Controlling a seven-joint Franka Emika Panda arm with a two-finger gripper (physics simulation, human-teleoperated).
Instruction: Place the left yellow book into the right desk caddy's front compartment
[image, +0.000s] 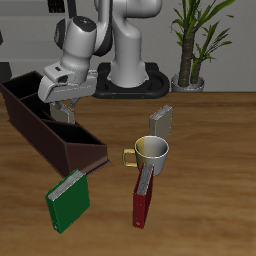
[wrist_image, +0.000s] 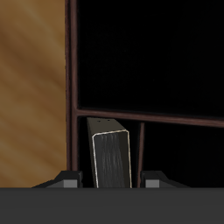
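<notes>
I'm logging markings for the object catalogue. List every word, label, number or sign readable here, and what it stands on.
None: no readable text in either view.
Grey-tan slim book in the gripper: plain end, no print.
Long dark maroon-brown desk caddy: bare walls.
Green book, dark red book, second grey book: blank covers.
White and yellow mug: no logo.

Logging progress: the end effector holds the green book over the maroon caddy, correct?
Not the green book: the wrist view shows the end effector holding the left yellow book over the right desk caddy. The green book sits apart, ungripped.
</notes>
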